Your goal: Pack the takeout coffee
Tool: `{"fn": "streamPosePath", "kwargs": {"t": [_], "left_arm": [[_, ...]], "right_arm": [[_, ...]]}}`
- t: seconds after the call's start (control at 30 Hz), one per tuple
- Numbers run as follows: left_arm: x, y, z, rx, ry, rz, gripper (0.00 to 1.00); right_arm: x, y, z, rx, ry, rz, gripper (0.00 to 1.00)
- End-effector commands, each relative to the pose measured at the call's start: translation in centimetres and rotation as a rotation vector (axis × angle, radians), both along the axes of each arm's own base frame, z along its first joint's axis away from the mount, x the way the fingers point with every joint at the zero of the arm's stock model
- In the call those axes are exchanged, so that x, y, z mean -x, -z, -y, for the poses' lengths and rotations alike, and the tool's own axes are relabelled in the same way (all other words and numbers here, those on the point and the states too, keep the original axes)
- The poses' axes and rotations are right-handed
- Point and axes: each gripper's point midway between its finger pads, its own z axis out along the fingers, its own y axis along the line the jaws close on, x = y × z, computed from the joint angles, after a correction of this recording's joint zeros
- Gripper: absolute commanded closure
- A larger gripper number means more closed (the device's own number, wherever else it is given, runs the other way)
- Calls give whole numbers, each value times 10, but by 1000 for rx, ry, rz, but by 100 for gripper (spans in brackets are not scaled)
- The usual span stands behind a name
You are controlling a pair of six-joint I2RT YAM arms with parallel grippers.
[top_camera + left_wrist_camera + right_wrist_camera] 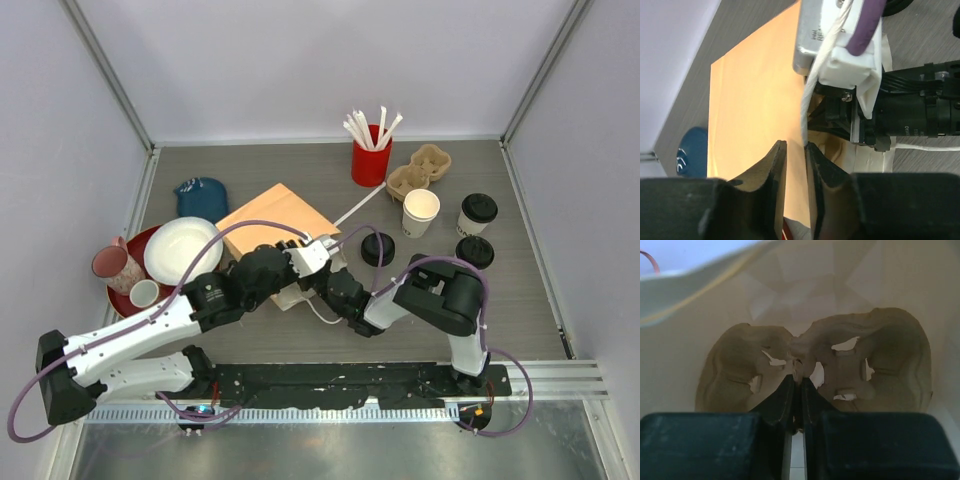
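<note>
A brown paper bag (268,225) lies on its side mid-table, its mouth toward the arms. My left gripper (306,262) is opening at the bag's upper rim (755,100); in the left wrist view its fingertips (795,145) are parted at the paper edge. My right gripper (796,377) is inside the bag (805,285), shut on the middle ridge of a pulp cup carrier (870,350). The two lidded coffee cups (478,213) (475,252) stand at the right, apart from both grippers.
A lidless white cup (420,212), a stack of black lids (377,248), a second pulp carrier (420,168) and a red cup of straws (370,160) stand at the back right. Plates (180,250), a pink mug (110,265) and a blue cloth (200,195) lie left.
</note>
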Motion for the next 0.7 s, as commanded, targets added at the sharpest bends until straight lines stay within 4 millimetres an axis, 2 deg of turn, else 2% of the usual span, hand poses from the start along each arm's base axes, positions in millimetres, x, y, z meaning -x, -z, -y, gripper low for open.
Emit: {"fn": "streamPosePath", "kwargs": {"t": [0.0, 0.07, 0.17, 0.3, 0.47, 0.53, 0.57, 0.63, 0.67], "left_arm": [[-10, -7, -14, -37, -65, 71, 59], [-12, 1, -20, -81, -80, 77, 44], [-12, 15, -32, -152, -105, 79, 34], [-8, 34, -42, -193, -111, 60, 27], [-15, 56, -45, -274, -112, 99, 26], [-19, 60, -44, -305, -104, 118, 33], [-20, 59, -41, -300, -103, 129, 48], [-22, 57, -40, -302, -97, 139, 68], [-22, 56, -40, -302, -92, 142, 97]], "right_arm": [[-2, -14, -10, -98, 5, 15, 99], [-3, -15, -16, -107, -4, 17, 99], [-1, -17, -19, -125, -16, 12, 99], [-1, -15, -18, -129, -15, 5, 99], [1, -12, -21, -143, -31, -8, 99], [2, -12, -23, -146, -39, -11, 99], [2, -12, -23, -148, -39, -10, 99], [2, -11, -22, -148, -38, -9, 99], [2, -12, -22, -151, -38, -7, 99]]}}
